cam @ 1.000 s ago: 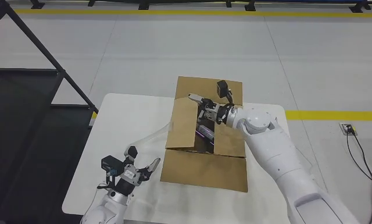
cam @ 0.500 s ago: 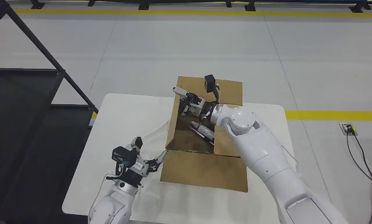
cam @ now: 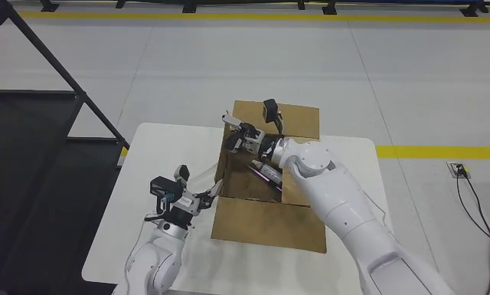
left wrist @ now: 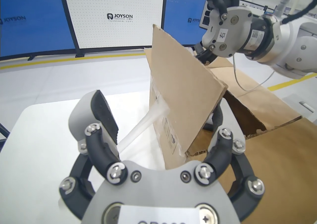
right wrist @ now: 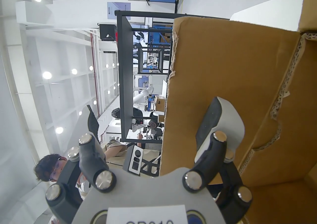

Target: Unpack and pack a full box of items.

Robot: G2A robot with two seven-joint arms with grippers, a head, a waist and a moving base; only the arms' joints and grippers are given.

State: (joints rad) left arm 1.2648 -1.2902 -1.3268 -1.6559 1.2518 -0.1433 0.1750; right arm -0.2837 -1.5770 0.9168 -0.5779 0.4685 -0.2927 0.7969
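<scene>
- Box (cam: 268,222) sits in the middle of the table with its top open. The flap (left wrist: 183,86) on the left arm's side stands upright, and a light grey item (cam: 266,173) lies inside.
- Right gripper (right wrist: 153,105) is spread wide astride the flap's far end, gripping nothing.
- Left gripper (left wrist: 158,108) is spread the same way astride the near end, with one finger on either side of the cardboard. It is empty too.
- Likely trouble: if both arms push the flap outward unevenly, the frayed fold may tear further.
- The box could also skid, as nothing pins it to the smooth top.
- A tape strand (left wrist: 138,128) runs from the flap to beside the left gripper's finger. It looks ready to catch and drag the flap.
- The table (cam: 168,149) is white with rounded corners.
- It stands on a pale floor (cam: 306,65) crossed by a yellow line (cam: 230,16).
- Blue and white panels (left wrist: 111,12) fence the area, and a black frame (cam: 84,96) stands beside the table.
</scene>
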